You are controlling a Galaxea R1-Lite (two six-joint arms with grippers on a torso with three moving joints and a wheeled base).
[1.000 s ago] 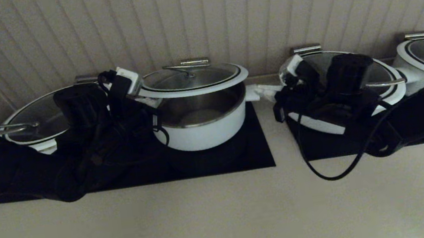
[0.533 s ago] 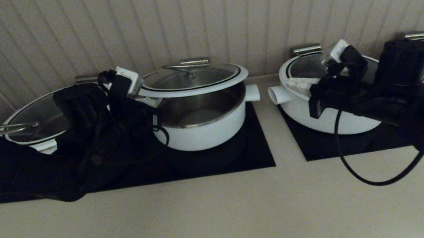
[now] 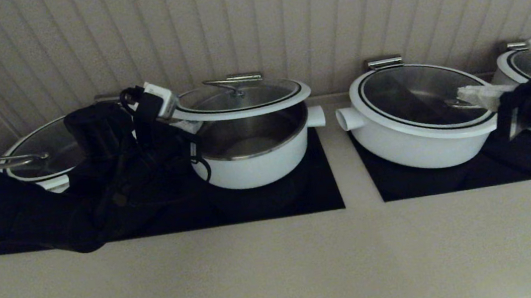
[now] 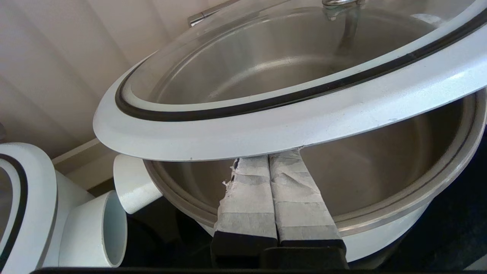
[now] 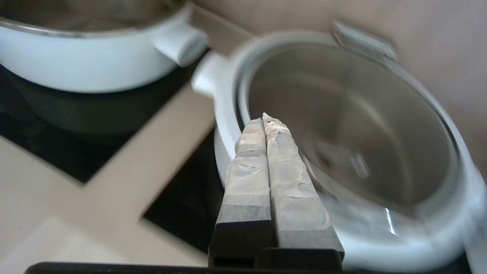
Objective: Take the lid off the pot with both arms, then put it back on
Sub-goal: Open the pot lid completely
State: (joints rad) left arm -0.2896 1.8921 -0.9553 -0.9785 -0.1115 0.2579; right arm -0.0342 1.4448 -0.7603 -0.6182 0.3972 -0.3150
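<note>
Left gripper (image 4: 268, 160) fingertips hidden under lid (image 4: 266, 125) rim; pot (image 3: 254, 158) left side behind arm.

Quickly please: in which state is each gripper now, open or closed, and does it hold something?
Left gripper: closed, holding nothing, tips under the white rim of the raised round glass lid.
Right gripper: closed, empty, over the wide white pot.

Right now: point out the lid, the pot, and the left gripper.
the lid (image 3: 244, 98): head view, on the glass beside the steel handle.
the pot (image 3: 257, 167): head view, on the white outer wall at the front.
left gripper (image 4: 268, 156): left wrist view, at the taped fingertips under the lid's white rim.
</note>
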